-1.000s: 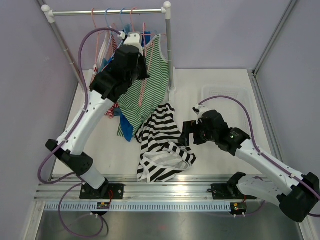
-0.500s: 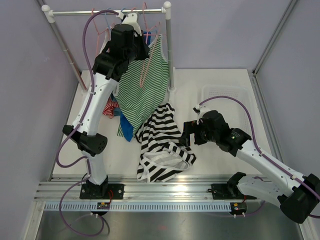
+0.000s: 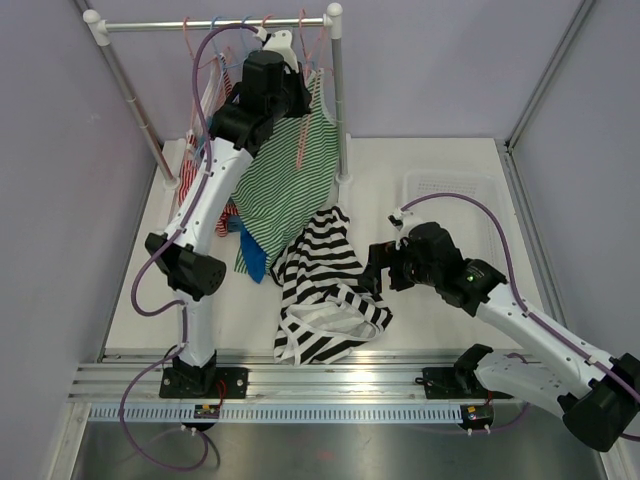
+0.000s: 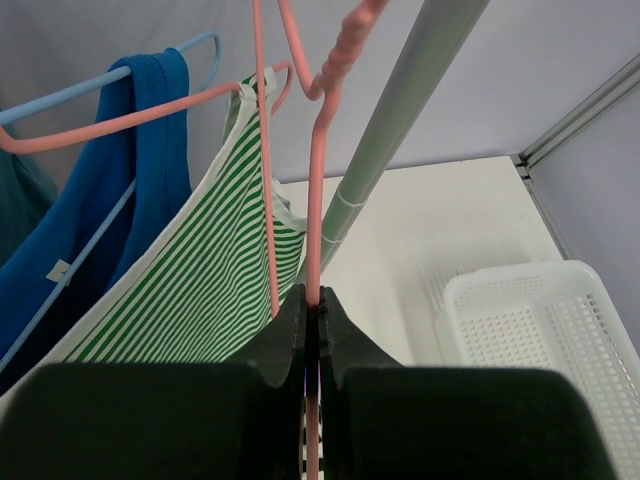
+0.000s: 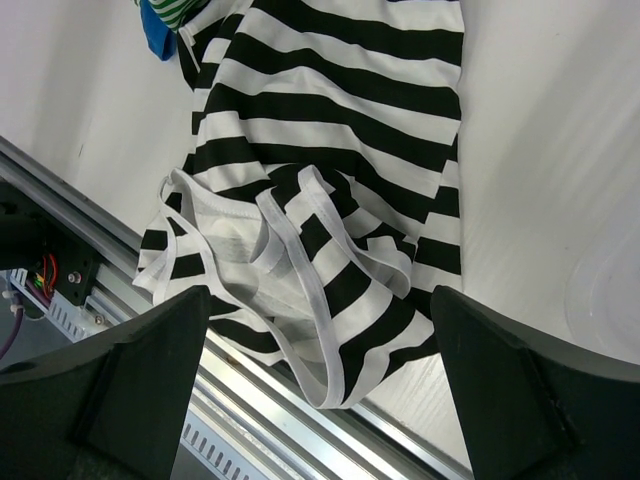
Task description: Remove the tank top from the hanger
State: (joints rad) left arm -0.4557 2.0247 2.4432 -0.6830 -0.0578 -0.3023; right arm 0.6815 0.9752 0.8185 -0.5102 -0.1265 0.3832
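The pink hanger [image 4: 319, 200] disappears downward between the jaws.

The green-and-white striped fabric tank top [image 3: 285, 175] hangs on a thin pink wire hanger [image 4: 317, 200]. A white-trimmed strap is looped over one of the hanger's sloping arms. The hanger sits high, its hook up at the metal rail [image 3: 215, 24]. The top drapes slantwise down toward the table, unfolded and still on the hanger.

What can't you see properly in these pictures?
- Top view: where the left tool grips the pink hanger, hidden by its wrist.
- Left wrist view: bottom of green striped tank top, behind the tool's body; white basket, cut by the right edge.
- Right wrist view: black-and-white top, cut by top edge.
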